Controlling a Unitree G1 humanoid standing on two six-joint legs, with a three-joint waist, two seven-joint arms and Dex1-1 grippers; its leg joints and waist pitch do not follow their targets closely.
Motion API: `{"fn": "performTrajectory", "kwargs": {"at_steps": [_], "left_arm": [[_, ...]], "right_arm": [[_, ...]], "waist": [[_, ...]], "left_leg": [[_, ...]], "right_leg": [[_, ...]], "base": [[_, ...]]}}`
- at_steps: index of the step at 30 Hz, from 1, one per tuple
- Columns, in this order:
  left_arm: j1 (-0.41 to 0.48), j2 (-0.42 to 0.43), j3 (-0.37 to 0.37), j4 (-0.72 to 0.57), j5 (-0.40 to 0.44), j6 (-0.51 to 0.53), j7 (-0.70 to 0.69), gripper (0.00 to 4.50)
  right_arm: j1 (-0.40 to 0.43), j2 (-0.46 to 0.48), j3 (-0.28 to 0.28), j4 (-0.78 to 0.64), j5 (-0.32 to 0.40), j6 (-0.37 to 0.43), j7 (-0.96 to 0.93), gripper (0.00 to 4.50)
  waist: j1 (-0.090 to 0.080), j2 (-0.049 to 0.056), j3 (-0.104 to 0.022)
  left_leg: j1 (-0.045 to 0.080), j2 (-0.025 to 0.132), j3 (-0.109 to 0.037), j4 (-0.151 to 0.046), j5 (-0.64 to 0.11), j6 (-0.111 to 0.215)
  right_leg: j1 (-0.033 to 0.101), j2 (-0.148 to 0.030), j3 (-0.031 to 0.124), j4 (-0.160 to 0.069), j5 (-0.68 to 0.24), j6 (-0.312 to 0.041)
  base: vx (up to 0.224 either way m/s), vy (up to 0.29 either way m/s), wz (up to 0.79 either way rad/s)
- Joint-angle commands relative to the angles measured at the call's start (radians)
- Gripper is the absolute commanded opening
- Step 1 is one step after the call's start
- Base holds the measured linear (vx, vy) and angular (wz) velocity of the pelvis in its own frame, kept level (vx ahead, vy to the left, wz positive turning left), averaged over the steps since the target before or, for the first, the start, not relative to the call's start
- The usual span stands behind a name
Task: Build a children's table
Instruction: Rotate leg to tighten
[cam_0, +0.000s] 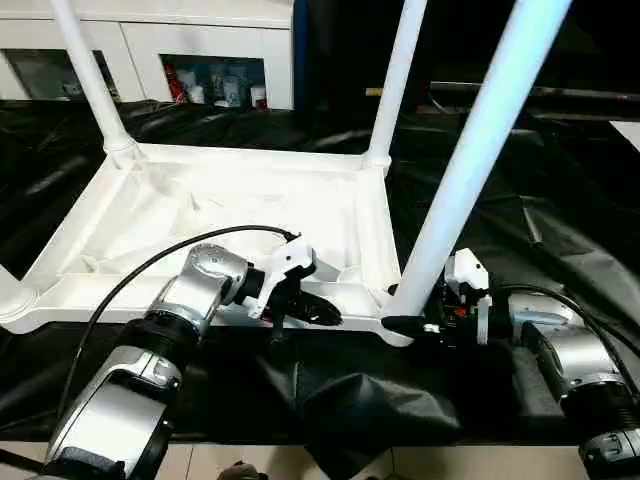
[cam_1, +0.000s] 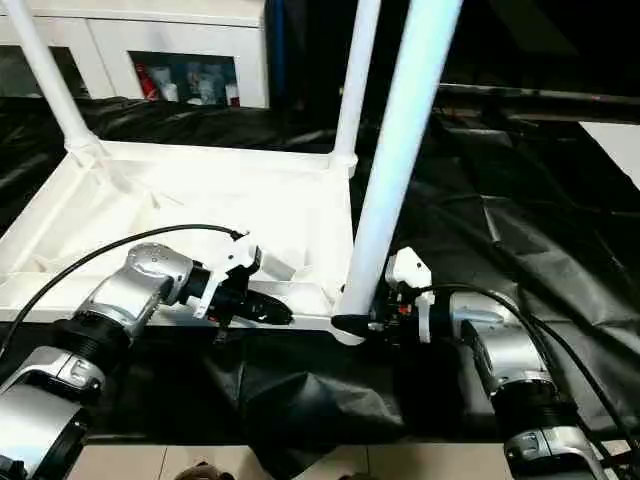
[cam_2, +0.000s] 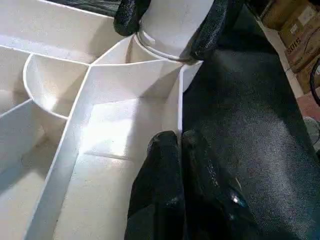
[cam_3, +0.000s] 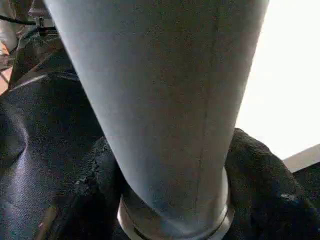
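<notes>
The right hand (cam_0: 400, 322) pinches the nearest of four upright legs (cam_0: 470, 160) at its corner socket. Beside it, the left hand (cam_0: 325, 312) pinches the upturned tabletop (cam_0: 340, 215) rim, over black sheet (cam_0: 350, 400).

— The tabletop (cam_0: 360, 215) and legs (cam_0: 470, 160)?
— Smooth white plastic, faintly glossy.
— The surface (cam_0: 560, 230) covering?
— Black sheeting, wrinkled, slight sheen.
— Forearms (cam_0: 200, 285)?
— Brushed silver metal; fingers (cam_2: 165, 200) glossy black.
</notes>
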Motion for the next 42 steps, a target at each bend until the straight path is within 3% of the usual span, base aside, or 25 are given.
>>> {"fn": "performTrajectory", "kwargs": {"at_steps": [1,4,6,10,11,12,13,14,16,18,20,21,22,23,25,26,28,30,32,34,35,38,40,41,42], "left_arm": [[-0.006,-0.004,0.01,-0.018,-0.026,-0.003,-0.024,0.0],[-0.018,-0.033,0.025,0.026,-0.001,-0.046,0.084,0.0],[-0.035,-0.07,0.047,0.075,0.016,-0.081,0.214,0.0],[-0.049,-0.119,0.059,0.112,0.027,-0.086,0.324,0.0],[-0.048,-0.149,0.054,0.115,0.035,-0.081,0.365,0.0],[-0.048,-0.159,0.052,0.116,0.038,-0.079,0.379,0.0],[-0.048,-0.168,0.051,0.117,0.038,-0.078,0.386,0.0],[-0.05,-0.201,0.044,0.121,0.042,-0.073,0.412,0.0],[-0.054,-0.238,0.034,0.133,0.049,-0.075,0.439,0.0],[-0.054,-0.273,0.016,0.139,0.055,-0.086,0.434,0.0],[-0.054,-0.289,0.004,0.139,0.06,-0.094,0.416,0.0],[-0.055,-0.291,0.003,0.14,0.062,-0.097,0.414,0.0],[-0.056,-0.287,0.004,0.137,0.061,-0.094,0.405,0.0],[-0.056,-0.276,0.004,0.134,0.06,-0.091,0.388,0.0],[-0.055,-0.268,0.004,0.132,0.061,-0.092,0.379,0.0],[-0.05,-0.245,0.001,0.124,0.062,-0.089,0.344,0.0],[-0.044,-0.222,-0.003,0.114,0.059,-0.088,0.303,0.0],[-0.026,-0.186,-0.012,0.087,0.046,-0.09,0.226,0.0],[-0.011,-0.15,-0.019,0.069,0.042,-0.093,0.162,0.0],[-0.001,-0.124,-0.023,0.056,0.036,-0.086,0.113,0.0],[0.007,-0.103,-0.023,0.04,0.025,-0.072,0.068,0.0],[0.017,-0.071,-0.018,0.013,0.006,-0.042,0.001,0.0],[0.018,-0.047,-0.012,-0.001,-0.002,-0.02,-0.036,0.0],[0.019,-0.03,-0.011,-0.007,-0.005,-0.01,-0.056,0.0],[0.019,-0.028,-0.011,-0.008,-0.006,-0.009,-0.057,0.0]], "right_arm": [[0.002,0.005,-0.007,-0.005,0.004,0.023,-0.001,2.54],[0.036,0.034,0.011,-0.028,-0.002,0.036,-0.038,2.53],[0.046,0.063,0.019,-0.003,-0.047,0.027,-0.138,2.51],[0.021,0.126,-0.003,0.085,-0.108,0.023,-0.365,2.5],[0.0,0.172,-0.03,0.135,-0.119,0.027,-0.491,2.5],[-0.007,0.187,-0.04,0.15,-0.12,0.029,-0.53,2.5],[-0.012,0.199,-0.046,0.156,-0.118,0.031,-0.55,2.5],[-0.029,0.245,-0.064,0.178,-0.114,0.039,-0.633,2.5],[-0.047,0.296,-0.075,0.196,-0.117,0.046,-0.719,2.5],[-0.057,0.334,-0.024,0.19,-0.146,0.025,-0.695,2.5],[-0.063,0.348,0.002,0.187,-0.152,-0.004,-0.653,2.5],[-0.065,0.347,-0.001,0.189,-0.145,-0.011,-0.64,2.85],[-0.065,0.339,-0.005,0.189,-0.139,-0.021,-0.628,2.85],[-0.066,0.324,-0.01,0.19,-0.131,-0.032,-0.604,2.85],[-0.066,0.316,-0.011,0.191,-0.127,-0.038,-0.587,3.28],[-0.062,0.285,-0.009,0.181,-0.123,-0.06,-0.538,3.28],[-0.054,0.251,-0.01,0.164,-0.114,-0.074,-0.485,3.43],[-0.041,0.201,-0.015,0.128,-0.092,-0.099,-0.394,3.43],[-0.029,0.154,-0.017,0.097,-0.073,-0.11,-0.297,3.43],[-0.023,0.124,-0.017,0.083,-0.065,-0.113,-0.237,3.43],[-0.018,0.103,-0.017,0.073,-0.057,-0.108,-0.194,3.43],[-0.01,0.067,-0.012,0.056,-0.036,-0.088,-0.118,3.43],[-0.013,0.041,-0.005,0.07,-0.044,-0.097,-0.08,3.43],[-0.012,0.03,-0.003,0.074,-0.046,-0.093,-0.062,3.43],[-0.012,0.029,-0.003,0.074,-0.046,-0.092,-0.061,3.43]], "waist": [[0.003,0.0,-0.058],[0.003,0.001,-0.056],[-0.001,0.004,-0.048],[-0.013,0.007,-0.035],[-0.023,0.016,-0.032],[-0.028,0.013,-0.034],[-0.035,0.009,-0.036],[-0.04,0.017,-0.038],[-0.047,0.018,-0.038],[-0.051,0.018,-0.041],[-0.052,0.019,-0.041],[-0.052,0.019,-0.042],[-0.052,0.02,-0.042],[-0.049,0.035,-0.041],[-0.051,0.026,-0.044],[-0.05,0.021,-0.045],[-0.045,0.022,-0.049],[-0.039,0.02,-0.055],[-0.021,0.019,-0.069],[-0.02,0.02,-0.069],[-0.014,0.013,-0.069],[-0.003,0.018,-0.067],[0.001,0.022,-0.06],[0.003,0.022,-0.054],[0.002,0.023,-0.053]], "left_leg": [[0.004,0.053,-0.01,-0.064,-0.108,0.101],[0.005,0.052,-0.01,-0.065,-0.131,0.096],[0.01,0.049,-0.011,-0.07,-0.202,0.064],[0.024,0.048,-0.018,-0.083,-0.305,0.015],[0.032,0.045,-0.025,-0.085,-0.368,-0.007],[0.033,0.046,-0.029,-0.087,-0.379,-0.014],[0.028,0.046,-0.033,-0.091,-0.379,-0.015],[0.033,0.047,-0.029,-0.091,-0.376,-0.01],[0.03,0.047,-0.031,-0.092,-0.369,-0.011],[0.026,0.042,-0.023,-0.091,-0.338,0.017],[0.027,0.041,-0.021,-0.09,-0.332,0.03],[0.024,0.04,-0.021,-0.09,-0.316,0.041],[0.024,0.04,-0.021,-0.09,-0.309,0.046],[0.023,0.04,-0.023,-0.091,-0.302,0.048],[0.021,0.041,-0.022,-0.091,-0.292,0.054],[0.021,0.042,-0.02,-0.09,-0.279,0.06],[0.02,0.043,-0.019,-0.087,-0.255,0.073],[0.015,0.044,-0.015,-0.08,-0.179,0.103],[0.009,0.048,-0.013,-0.064,-0.044,0.164],[0.003,0.046,-0.012,-0.058,0.005,0.202],[0.0,0.046,-0.011,-0.053,0.018,0.227],[-0.003,0.049,-0.011,-0.05,0.01,0.231],[0.001,0.055,-0.009,-0.055,-0.06,0.195],[0.007,0.056,-0.008,-0.062,-0.131,0.146],[0.009,0.057,-0.007,-0.064,-0.151,0.131]], "right_leg": [[0.064,-0.071,0.055,-0.059,-0.082,-0.261],[0.065,-0.072,0.055,-0.064,-0.108,-0.254],[0.057,-0.073,0.053,-0.086,-0.257,-0.212],[0.049,-0.074,0.051,-0.105,-0.453,-0.159],[0.049,-0.08,0.048,-0.119,-0.554,-0.123],[0.051,-0.079,0.046,-0.118,-0.557,-0.116],[0.056,-0.076,0.044,-0.118,-0.546,-0.105],[0.048,-0.077,0.05,-0.119,-0.513,-0.115],[0.052,-0.074,0.049,-0.115,-0.481,-0.129],[0.056,-0.072,0.054,-0.112,-0.398,-0.156],[0.055,-0.073,0.057,-0.113,-0.403,-0.16],[0.06,-0.075,0.057,-0.113,-0.407,-0.159],[0.06,-0.076,0.057,-0.113,-0.409,-0.159],[0.061,-0.077,0.056,-0.114,-0.419,-0.157],[0.063,-0.075,0.057,-0.113,-0.397,-0.163],[0.063,-0.075,0.058,-0.111,-0.376,-0.169],[0.067,-0.075,0.058,-0.106,-0.334,-0.185],[0.073,-0.075,0.06,-0.091,-0.208,-0.22],[0.079,-0.071,0.056,-0.056,0.028,-0.272],[0.077,-0.07,0.054,-0.046,0.113,-0.29],[0.075,-0.074,0.051,-0.044,0.122,-0.295],[0.069,-0.074,0.052,-0.04,0.092,-0.293],[0.063,-0.075,0.051,-0.054,-0.034,-0.28],[0.059,-0.073,0.052,-0.067,-0.153,-0.261],[0.057,-0.072,0.053,-0.07,-0.18,-0.255]], "base": [[0.0,0.0,0.0],[0.0,0.0,0.0],[0.0,0.0,0.0],[0.0,0.0,0.0],[0.0,0.0,0.0],[0.0,0.0,0.0],[0.0,0.0,0.0],[0.0,0.0,0.0],[0.0,0.0,0.0],[0.0,0.0,0.0],[0.0,0.0,0.0],[0.0,0.0,0.0],[0.0,0.0,0.0],[0.0,0.0,0.0],[0.0,0.0,0.0],[0.0,0.0,0.0],[0.0,0.0,0.0],[0.0,0.0,0.0],[0.0,0.0,0.0],[0.0,0.0,0.0],[0.0,0.0,0.0],[0.0,0.0,0.0],[0.0,0.0,0.0],[0.0,0.0,0.0],[0.0,0.0,0.0]]}}
